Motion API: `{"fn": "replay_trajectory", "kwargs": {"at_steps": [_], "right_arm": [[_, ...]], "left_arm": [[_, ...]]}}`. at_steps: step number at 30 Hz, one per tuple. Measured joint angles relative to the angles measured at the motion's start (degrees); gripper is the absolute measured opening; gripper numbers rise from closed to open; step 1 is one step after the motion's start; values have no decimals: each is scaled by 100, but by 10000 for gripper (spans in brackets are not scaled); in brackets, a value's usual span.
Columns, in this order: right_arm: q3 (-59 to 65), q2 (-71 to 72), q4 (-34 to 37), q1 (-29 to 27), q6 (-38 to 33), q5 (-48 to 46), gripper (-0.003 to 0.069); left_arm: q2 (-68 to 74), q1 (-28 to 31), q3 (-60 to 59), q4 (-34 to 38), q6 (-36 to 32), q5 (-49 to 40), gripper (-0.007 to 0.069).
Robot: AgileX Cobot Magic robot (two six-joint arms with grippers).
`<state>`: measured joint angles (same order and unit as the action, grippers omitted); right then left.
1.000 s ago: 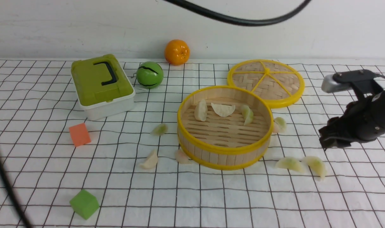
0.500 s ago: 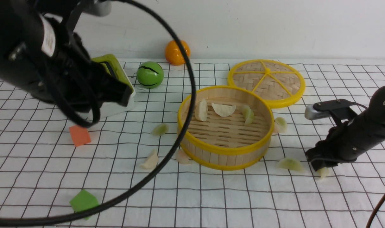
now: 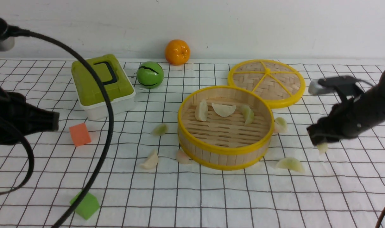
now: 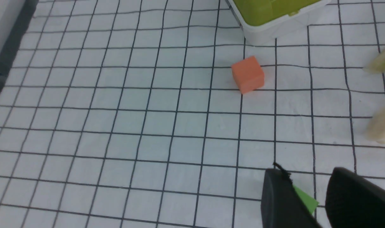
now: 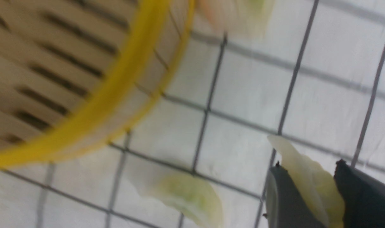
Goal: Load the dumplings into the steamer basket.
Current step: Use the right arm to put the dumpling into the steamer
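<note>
Gripping one dumpling (image 5: 306,180) in right claw (image 3: 319,142), raised off surface (image 3: 211,196) beside steamer basket (image 3: 224,150), presumably to clear its rim. Three inside, five loose around it. Holding left claw (image 4: 309,193) apart, empty, well off to the side.

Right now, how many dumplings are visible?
9 dumplings: three in the steamer basket, three lying left of it, two right of it, one in the right gripper. Others may be hidden.
</note>
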<state>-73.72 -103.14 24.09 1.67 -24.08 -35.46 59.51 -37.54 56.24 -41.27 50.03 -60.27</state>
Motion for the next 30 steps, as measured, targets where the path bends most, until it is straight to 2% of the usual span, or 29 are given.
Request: {"fn": "replay_trajectory", "kwargs": {"at_steps": [2, 3, 4, 5, 9, 10, 13, 17, 19, 22, 28, 30], "right_arm": [[-251, 46, 298, 83, -22, -78, 198], [-793, 27, 720, 309, -138, -229, 198], [-848, 8, 761, 341, -173, -269, 198], [-1221, -115, 1013, 634, -286, -355, 198], [-2185, -875, 1282, 1426, -404, -476, 198], [-2224, -875, 1282, 1461, -404, -476, 198], [-2804, -1711, 1172, 1938, -349, -459, 198], [-3322, -2433, 743, 2183, -41, -523, 198], [-3404, -2542, 586, 2196, 89, -592, 198], [-3497, -2716, -38, 2180, 568, -737, 198], [-3539, -2733, -158, 2178, 837, -704, 198], [-3539, -2741, -41, 2178, 849, -684, 220]], "left_arm": [[-2, 0, -192, 6, 203, 180, 217], [21, 0, -501, 12, 427, 602, 217], [23, 0, -535, 13, 482, 654, 217], [78, 0, -775, 29, 667, 1028, 217], [392, 0, -1020, 34, 1140, 1921, 218], [413, 0, -1020, 34, 1140, 1948, 218], [734, 0, -1034, 34, 1383, 2148, 218], [1053, 0, -1040, 168, 1437, 2154, 219], [1130, 0, -1040, 258, 1412, 2154, 221], [1274, 0, -1040, 447, 1379, 2236, 230], [1513, 0, -1025, 465, 1371, 2584, 237], [1739, 0, -908, 465, 1327, 2640, 239]]}}
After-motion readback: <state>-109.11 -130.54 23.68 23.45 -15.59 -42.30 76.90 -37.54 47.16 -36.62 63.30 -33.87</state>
